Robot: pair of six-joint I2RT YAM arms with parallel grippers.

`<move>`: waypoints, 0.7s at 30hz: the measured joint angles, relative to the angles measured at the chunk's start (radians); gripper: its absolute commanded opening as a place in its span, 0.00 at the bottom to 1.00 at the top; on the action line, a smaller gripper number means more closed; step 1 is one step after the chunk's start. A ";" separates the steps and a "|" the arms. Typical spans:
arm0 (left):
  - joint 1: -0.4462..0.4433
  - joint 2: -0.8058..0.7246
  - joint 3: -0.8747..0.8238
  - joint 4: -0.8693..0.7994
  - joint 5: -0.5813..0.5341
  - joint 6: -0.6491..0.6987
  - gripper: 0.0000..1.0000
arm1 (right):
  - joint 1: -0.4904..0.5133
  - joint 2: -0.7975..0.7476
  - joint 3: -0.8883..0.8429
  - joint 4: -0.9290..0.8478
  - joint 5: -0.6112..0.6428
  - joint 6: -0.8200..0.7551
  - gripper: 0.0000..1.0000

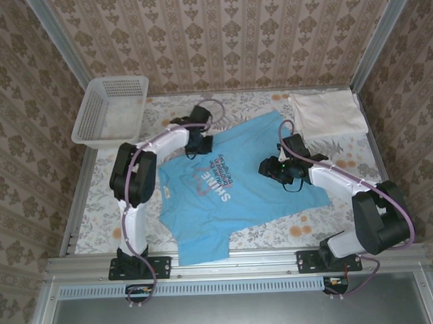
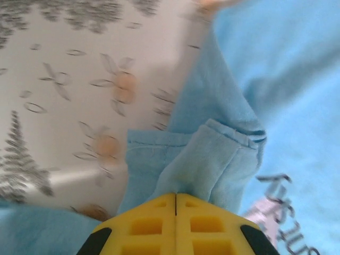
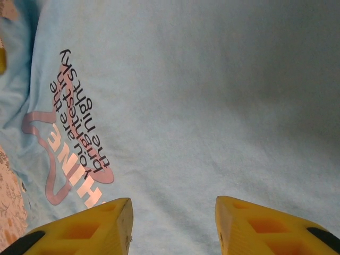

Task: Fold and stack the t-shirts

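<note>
A light blue t-shirt [image 1: 232, 200] lies spread across the middle of the table, its chest print [image 1: 218, 177] facing up. My left gripper [image 1: 198, 145] sits at the shirt's far left sleeve. In the left wrist view its yellow jaws [image 2: 176, 196] are pressed together on a bunched fold of that sleeve [image 2: 212, 159]. My right gripper [image 1: 268, 167] hovers over the right side of the shirt's body. In the right wrist view it [image 3: 173, 210] stands open over flat blue cloth [image 3: 223, 106], with the print [image 3: 74, 138] to the left. A folded cream-white t-shirt [image 1: 327, 114] lies at the far right corner.
A white mesh basket [image 1: 111, 112] stands at the far left corner, partly over the table's edge. A floral cloth [image 1: 125, 208] covers the table. Patterned walls close in the back and both sides.
</note>
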 measured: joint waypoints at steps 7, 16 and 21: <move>-0.330 -0.059 -0.175 0.084 -0.421 0.003 0.08 | 0.000 0.000 0.000 0.001 -0.002 0.011 0.47; -0.468 -0.111 -0.285 0.124 -0.594 -0.019 0.53 | -0.007 0.000 -0.003 0.012 -0.003 0.023 0.48; -0.328 -0.282 -0.271 0.106 -0.421 -0.026 0.62 | -0.022 0.000 -0.019 0.024 -0.008 0.038 0.48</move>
